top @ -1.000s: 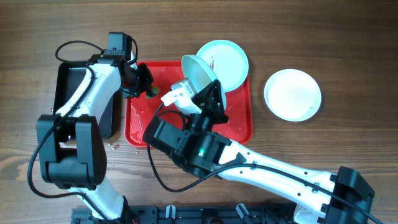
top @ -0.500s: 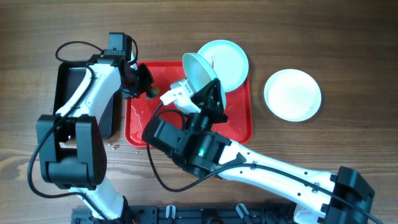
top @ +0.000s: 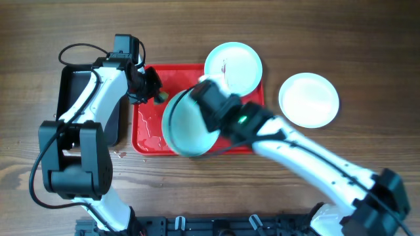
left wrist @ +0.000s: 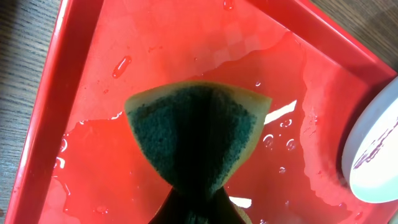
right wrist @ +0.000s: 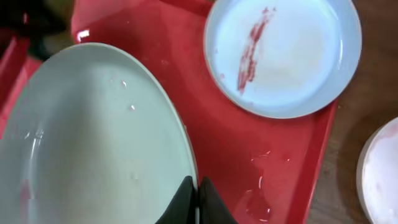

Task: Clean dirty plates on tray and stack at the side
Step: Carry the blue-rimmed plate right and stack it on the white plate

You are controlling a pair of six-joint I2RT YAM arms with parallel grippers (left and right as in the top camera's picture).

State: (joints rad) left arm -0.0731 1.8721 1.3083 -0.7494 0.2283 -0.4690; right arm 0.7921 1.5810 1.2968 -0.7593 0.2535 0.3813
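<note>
Overhead, my right fingers (right wrist: 184,202) clamp the plate (top: 187,124), which I am moving while my left fingers (left wrist: 186,210), squeezing the sponge (left wrist: 196,130) at its ten o'clock, stay still.

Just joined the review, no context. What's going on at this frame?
Plate cleaning, partway through. The right gripper is shut on the rim of a pale mint plate and holds it over the red tray. The left gripper pinches a green-and-yellow sponge over the tray's wet left end. A second mint plate, with a red streak, lies at the tray's far right corner. A white plate sits on the table to the right of the tray.
</note>
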